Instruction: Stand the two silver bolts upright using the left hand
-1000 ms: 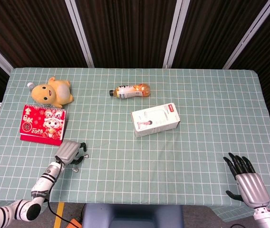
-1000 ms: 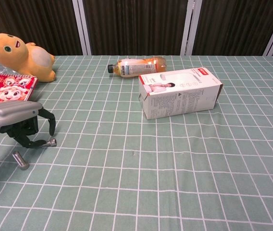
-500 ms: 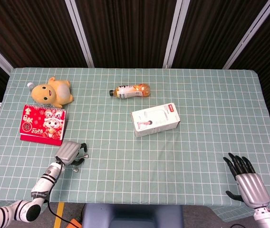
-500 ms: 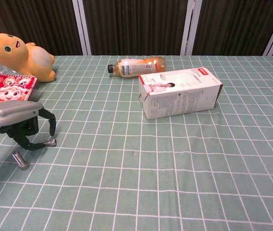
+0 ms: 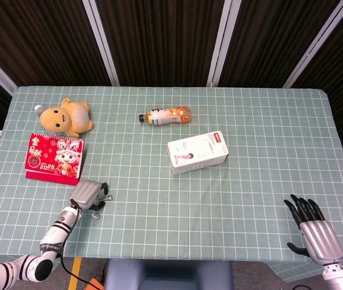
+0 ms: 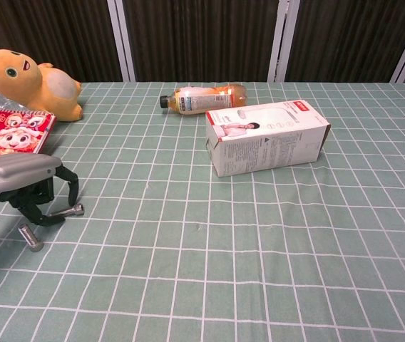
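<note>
Chest view shows my left hand (image 6: 28,187) palm-down, fingers curled round one lying bolt (image 6: 69,211), not gripping it; the other bolt (image 6: 30,237) lies just beside on the bench (image 6: 259,249). I'd tip it head-down gently. My right hand (image 5: 312,232) rests apart, fingers spread, holding nothing.

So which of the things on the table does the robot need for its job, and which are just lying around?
For the job:
- far bolt, lying flat at the left hand's fingertips
- near bolt, lying on the cloth
- left hand, arched over the far bolt

Just lying around:
- plush toy
- calendar
- bottle
- box
- right hand, idle
</note>
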